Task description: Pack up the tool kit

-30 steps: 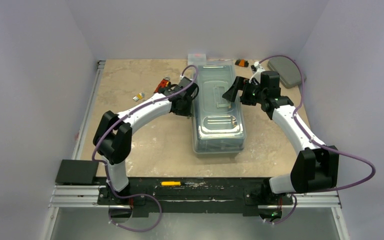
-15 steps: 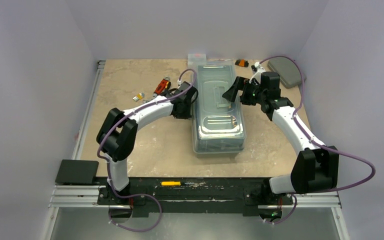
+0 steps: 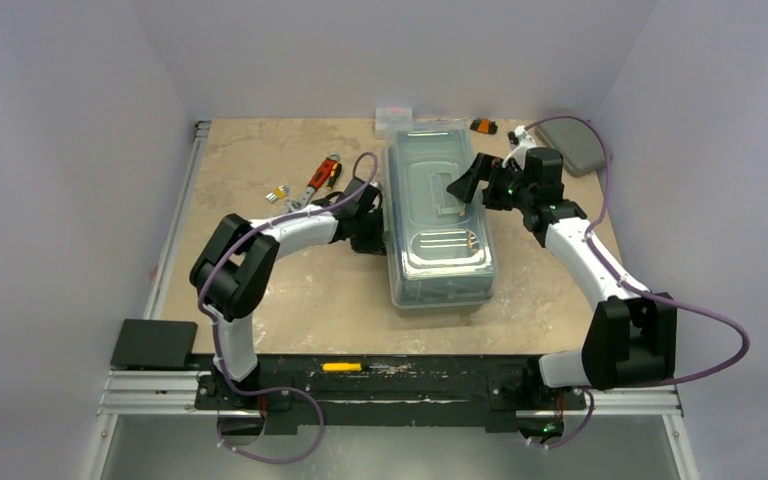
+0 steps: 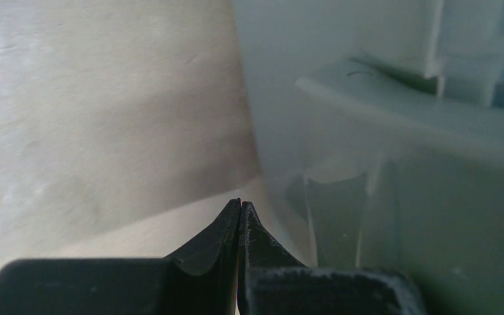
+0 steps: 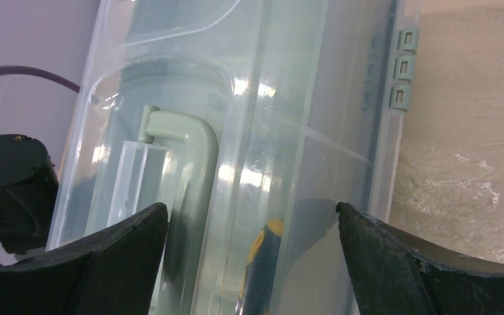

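The sage-green toolbox [image 3: 438, 225] with its translucent lid closed lies mid-table; its handle [image 5: 190, 151] shows on the lid. A yellow-and-black tool [image 5: 262, 256] shows through the lid. My left gripper [image 3: 374, 226] is shut and empty, low at the box's left wall [image 4: 400, 197], tips [image 4: 239, 205] close to it near the table. My right gripper [image 3: 463, 187] is open and empty, hovering over the lid [image 5: 289, 98] beside the handle, jaws [image 5: 251, 209] wide apart. A red-and-black adjustable wrench lies left of the box.
A small yellow-tipped piece [image 3: 278, 194] lies left of the wrench. An orange-black item [image 3: 482, 126], a white box [image 3: 395, 111] and a grey pad [image 3: 572, 141] sit at the back. A yellow tool [image 3: 342, 367] lies on the front rail. A black plate [image 3: 155, 343] sits front left.
My left arm dropped lower and its shut gripper slid nearer along the toolbox's left wall. The toolbox shifted slightly to the right. The right gripper stayed about where it was.
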Robot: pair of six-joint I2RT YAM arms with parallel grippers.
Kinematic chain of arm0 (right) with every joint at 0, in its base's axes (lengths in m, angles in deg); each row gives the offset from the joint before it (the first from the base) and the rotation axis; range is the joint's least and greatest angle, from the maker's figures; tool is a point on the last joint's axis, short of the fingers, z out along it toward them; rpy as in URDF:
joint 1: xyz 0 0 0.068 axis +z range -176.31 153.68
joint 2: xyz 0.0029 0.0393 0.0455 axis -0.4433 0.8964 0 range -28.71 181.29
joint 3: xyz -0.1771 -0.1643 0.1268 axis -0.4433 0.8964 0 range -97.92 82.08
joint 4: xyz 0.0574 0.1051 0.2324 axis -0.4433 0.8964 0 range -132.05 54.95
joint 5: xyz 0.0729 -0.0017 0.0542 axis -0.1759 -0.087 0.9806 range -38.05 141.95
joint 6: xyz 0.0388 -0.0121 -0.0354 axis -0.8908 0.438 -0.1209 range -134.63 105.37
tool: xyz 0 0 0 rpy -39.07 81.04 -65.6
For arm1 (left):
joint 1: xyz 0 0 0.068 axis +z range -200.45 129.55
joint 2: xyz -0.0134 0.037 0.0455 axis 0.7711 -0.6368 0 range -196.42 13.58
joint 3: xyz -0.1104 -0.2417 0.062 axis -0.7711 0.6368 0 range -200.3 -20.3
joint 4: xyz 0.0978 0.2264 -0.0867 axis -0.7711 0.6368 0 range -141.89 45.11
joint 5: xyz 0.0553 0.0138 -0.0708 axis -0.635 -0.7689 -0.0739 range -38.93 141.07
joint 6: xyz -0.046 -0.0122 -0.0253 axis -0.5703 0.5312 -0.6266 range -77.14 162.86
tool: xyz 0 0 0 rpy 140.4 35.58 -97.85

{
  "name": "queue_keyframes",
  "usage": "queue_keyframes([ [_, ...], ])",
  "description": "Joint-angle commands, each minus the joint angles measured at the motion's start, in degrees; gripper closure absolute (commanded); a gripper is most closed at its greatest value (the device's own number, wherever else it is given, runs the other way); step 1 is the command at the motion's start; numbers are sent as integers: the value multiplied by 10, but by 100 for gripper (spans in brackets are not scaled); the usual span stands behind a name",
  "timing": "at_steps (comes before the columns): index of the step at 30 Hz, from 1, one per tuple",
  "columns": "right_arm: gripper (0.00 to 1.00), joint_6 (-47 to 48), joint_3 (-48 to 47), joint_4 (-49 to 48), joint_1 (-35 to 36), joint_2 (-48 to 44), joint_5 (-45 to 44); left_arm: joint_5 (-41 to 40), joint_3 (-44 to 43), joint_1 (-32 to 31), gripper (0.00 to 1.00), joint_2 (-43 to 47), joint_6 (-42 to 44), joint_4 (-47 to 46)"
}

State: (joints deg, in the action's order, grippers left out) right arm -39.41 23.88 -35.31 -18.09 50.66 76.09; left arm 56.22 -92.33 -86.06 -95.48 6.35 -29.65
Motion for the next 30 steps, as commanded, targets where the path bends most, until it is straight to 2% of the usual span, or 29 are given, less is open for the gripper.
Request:
queue_keyframes([
  [1, 8, -17, 43, 31, 22, 20, 90, 231, 52, -14, 100, 20, -65, -288],
  [4, 8, -31, 53, 11, 22, 24, 104, 255, 69, -6, 100, 32, -84, -342],
  [9, 9, -71, 65, -25, 22, 37, 118, 253, 42, -5, 100, 29, -81, -307],
  [13, 12, -118, 68, -63, 42, 49, 105, 247, -14, 11, 100, 20, -65, -232],
  [17, 11, -149, 49, -86, 94, 71, 62, 227, -112, 29, 100, -11, -39, -88],
  [26, 12, -238, 43, -153, 131, 89, -24, 185, -246, 86, 100, -56, 1, 37],
  [30, 9, -229, 29, -139, 132, 88, -26, 163, -278, 97, 100, -54, 20, 78],
])
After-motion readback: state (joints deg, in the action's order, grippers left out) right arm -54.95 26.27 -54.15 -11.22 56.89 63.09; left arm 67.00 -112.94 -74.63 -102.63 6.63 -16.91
